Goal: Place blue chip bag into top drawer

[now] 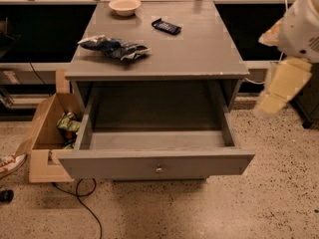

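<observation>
The blue chip bag [114,48] lies crumpled on the left part of the grey cabinet top [199,54]. The top drawer [157,163] is pulled fully open toward me, with its round knob [159,170] in the middle of the front panel and its grey floor [154,139] showing. My gripper [280,88] hangs on the pale arm at the right edge of the camera view. It is beside the cabinet's right side, well away from the bag and a little right of the drawer.
A small pale bowl [124,6] and a flat dark packet [166,26] lie at the back of the cabinet top. A tan cardboard box [42,133] holding green snack bags [68,123] stands left of the drawer. A black cable [82,203] and a shoe [10,164] lie on the speckled floor.
</observation>
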Robot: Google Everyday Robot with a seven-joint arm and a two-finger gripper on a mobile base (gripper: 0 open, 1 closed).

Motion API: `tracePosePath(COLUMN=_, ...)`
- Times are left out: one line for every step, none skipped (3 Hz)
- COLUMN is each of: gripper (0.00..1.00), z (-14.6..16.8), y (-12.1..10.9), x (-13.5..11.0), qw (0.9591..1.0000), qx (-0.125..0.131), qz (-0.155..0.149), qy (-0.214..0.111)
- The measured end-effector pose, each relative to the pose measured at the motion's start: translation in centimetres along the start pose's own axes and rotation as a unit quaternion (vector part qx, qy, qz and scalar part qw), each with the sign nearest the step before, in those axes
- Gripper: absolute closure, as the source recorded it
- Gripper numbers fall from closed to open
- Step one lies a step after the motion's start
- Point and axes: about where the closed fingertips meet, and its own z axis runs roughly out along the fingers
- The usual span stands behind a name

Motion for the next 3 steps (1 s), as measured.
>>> tracePosePath(gripper=0.0, z=2.7, y=-1.9, x=-3.4, qw=0.9983, qx=-0.004, qz=0.031, qy=-0.05)
tracePosePath(gripper=0.0, z=5.7, y=-3.8, x=-7.3, qw=0.9905, qx=-0.007, qz=0.079, qy=-0.112)
tracePosePath(gripper=0.0, z=5.7, y=-3.8, x=-7.3, qw=0.9905, qx=-0.007, qz=0.079, qy=-0.112)
